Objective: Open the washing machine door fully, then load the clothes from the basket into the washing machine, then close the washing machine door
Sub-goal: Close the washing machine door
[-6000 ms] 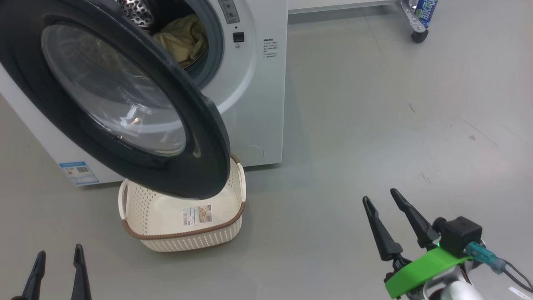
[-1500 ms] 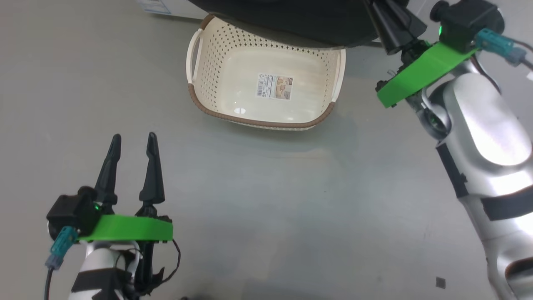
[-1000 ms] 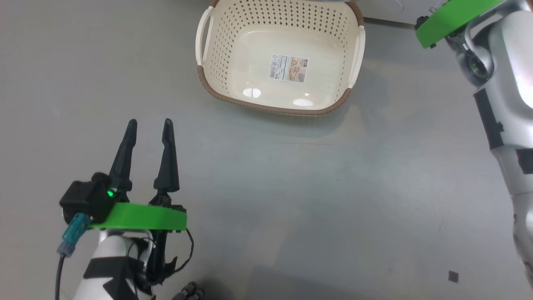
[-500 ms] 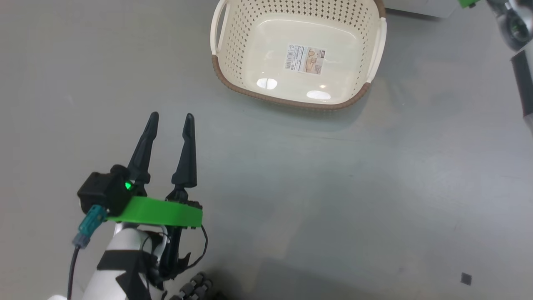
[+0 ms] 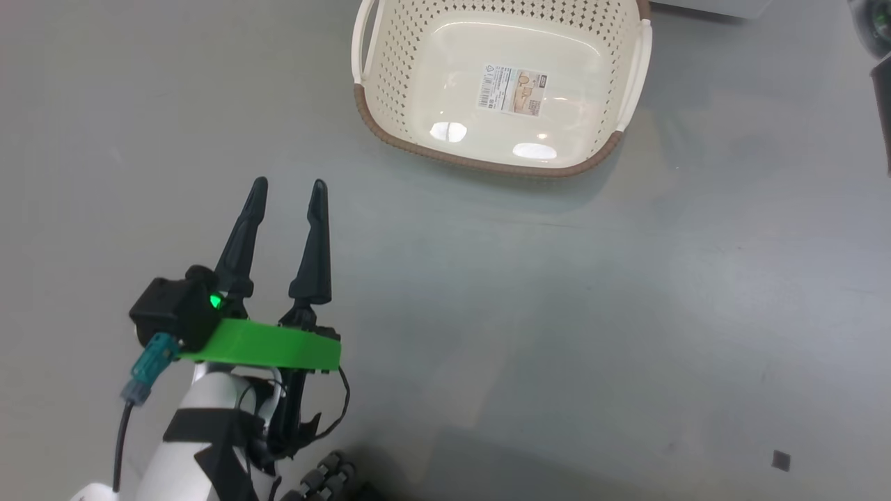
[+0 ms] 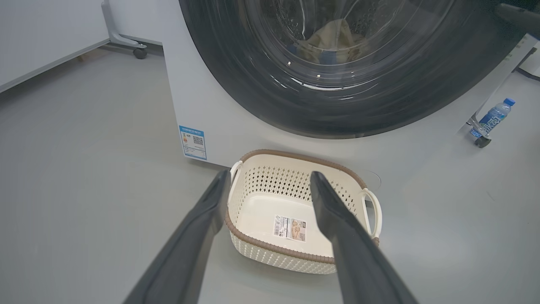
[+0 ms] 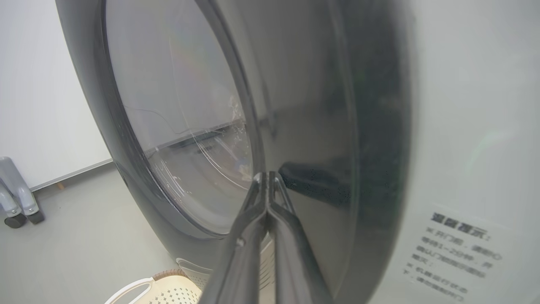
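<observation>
You'll find the washing machine door (image 6: 337, 114) smeared by blur and cut by the left wrist view's top edge, the clothes (image 6: 333, 37) only a dim shape behind its glass, the basket (image 5: 386, 76) clipped at the head view's top, and its label sticker (image 5: 515, 90) too small to read.

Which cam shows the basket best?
Head view: the basket sits large, seen from above, empty base and label sticker unobstructed, far rim cropped. Left wrist view has it whole but partly behind the left hand. Right wrist view catches one handle and a corner.
</observation>
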`<state>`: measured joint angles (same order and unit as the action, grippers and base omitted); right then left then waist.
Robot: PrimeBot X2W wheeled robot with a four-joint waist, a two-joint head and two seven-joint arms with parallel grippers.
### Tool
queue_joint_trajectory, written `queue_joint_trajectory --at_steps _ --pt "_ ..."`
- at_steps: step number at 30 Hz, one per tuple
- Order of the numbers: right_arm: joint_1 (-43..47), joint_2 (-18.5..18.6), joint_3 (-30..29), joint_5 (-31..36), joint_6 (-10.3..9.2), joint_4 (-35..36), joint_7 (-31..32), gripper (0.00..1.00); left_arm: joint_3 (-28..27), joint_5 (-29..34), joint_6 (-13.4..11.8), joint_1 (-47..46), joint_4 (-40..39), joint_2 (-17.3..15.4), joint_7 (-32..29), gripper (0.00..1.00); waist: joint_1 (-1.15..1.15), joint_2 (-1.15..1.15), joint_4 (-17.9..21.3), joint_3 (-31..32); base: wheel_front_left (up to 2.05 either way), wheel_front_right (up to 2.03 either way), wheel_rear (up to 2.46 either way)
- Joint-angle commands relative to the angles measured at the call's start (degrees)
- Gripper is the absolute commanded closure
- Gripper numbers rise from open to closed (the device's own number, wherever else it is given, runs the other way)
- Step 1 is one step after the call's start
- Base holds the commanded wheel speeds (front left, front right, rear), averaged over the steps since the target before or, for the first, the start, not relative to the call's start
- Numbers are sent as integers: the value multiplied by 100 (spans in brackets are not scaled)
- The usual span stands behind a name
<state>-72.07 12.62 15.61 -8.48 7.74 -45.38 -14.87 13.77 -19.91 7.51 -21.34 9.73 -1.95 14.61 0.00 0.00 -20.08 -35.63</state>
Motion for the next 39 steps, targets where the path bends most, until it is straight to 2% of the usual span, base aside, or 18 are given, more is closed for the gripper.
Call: queue_joint_trajectory --at_steps 1,9,20,28,37,38,39 --pt "-125 -39 -68 -20 -25 203 -13 100 -225 -5 -2 -44 -152 -109 39 0 0 0 43 33 0 0 0" --pt "513 -44 257 -412 -25 641 -13 100 -469 115 -2 -11 -273 -162 39 0 0 0 331 329 0 0 0" --pt "1694 16 571 -946 -25 1643 -13 100 -780 274 -2 178 -442 -289 39 0 0 0 770 851 0 0 0" --pt "2659 20 482 -1088 -25 2400 -13 100 -1097 407 -2 506 -579 -402 39 0 0 0 1160 1320 0 0 0" --pt "3607 -8 411 -1088 -25 2842 -13 100 -1474 530 -2 979 -698 -508 39 0 0 0 1622 1878 0 0 0" --pt "3689 -2 424 -1086 -25 2867 -13 95 -1503 551 -2 1034 -723 -514 39 0 0 0 1674 1932 0 0 0" --pt "3769 -3 421 -1098 -25 2885 -13 62 -1528 571 -2 1091 -743 -517 39 0 0 0 1724 1985 0 0 0"
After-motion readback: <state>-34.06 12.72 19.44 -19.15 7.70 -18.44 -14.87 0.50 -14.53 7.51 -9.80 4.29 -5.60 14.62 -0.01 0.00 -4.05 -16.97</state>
